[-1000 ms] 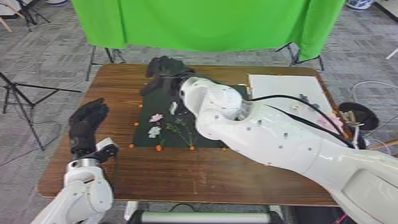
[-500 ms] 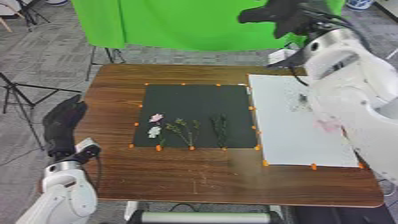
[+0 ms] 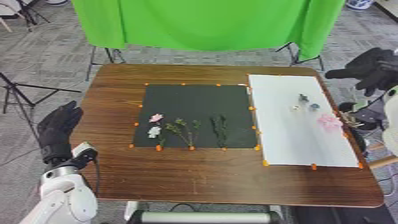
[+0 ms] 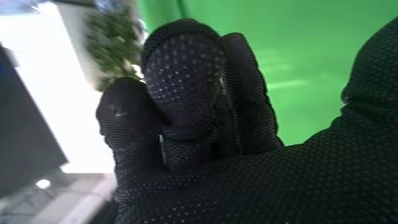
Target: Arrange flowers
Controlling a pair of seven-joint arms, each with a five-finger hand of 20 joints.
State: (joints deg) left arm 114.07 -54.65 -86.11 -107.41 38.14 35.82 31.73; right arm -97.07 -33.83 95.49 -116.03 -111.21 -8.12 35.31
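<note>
In the head view my right hand (image 3: 371,69) is off the table's right edge, beyond the white sheet, fingers relaxed, holding nothing. The right wrist view has my right hand (image 4: 222,170) with curled fingers. My left hand (image 3: 59,127) lies over the table's left edge, fingers extended and empty. On the black sheet (image 3: 191,100), a pink flower (image 3: 156,118), a white flower (image 3: 154,132), thin green-yellow sprigs (image 3: 184,131) and dark green stems (image 3: 218,131) lie near its lower edge. The white sheet (image 3: 293,135) bears a large pink flower (image 3: 329,122) and small bluish flowers (image 3: 314,106).
The brown table (image 3: 160,175) has orange markers (image 3: 160,148) along both sheets. A green cloth (image 3: 209,25) hangs behind its far edge. A dark round object (image 3: 360,116) stands beside the right edge, and a tripod (image 3: 18,87) is on the left.
My right hand has swung from over the black sheet, up past the far side, to the right beyond the table. My left hand has shifted a little outward to the left.
</note>
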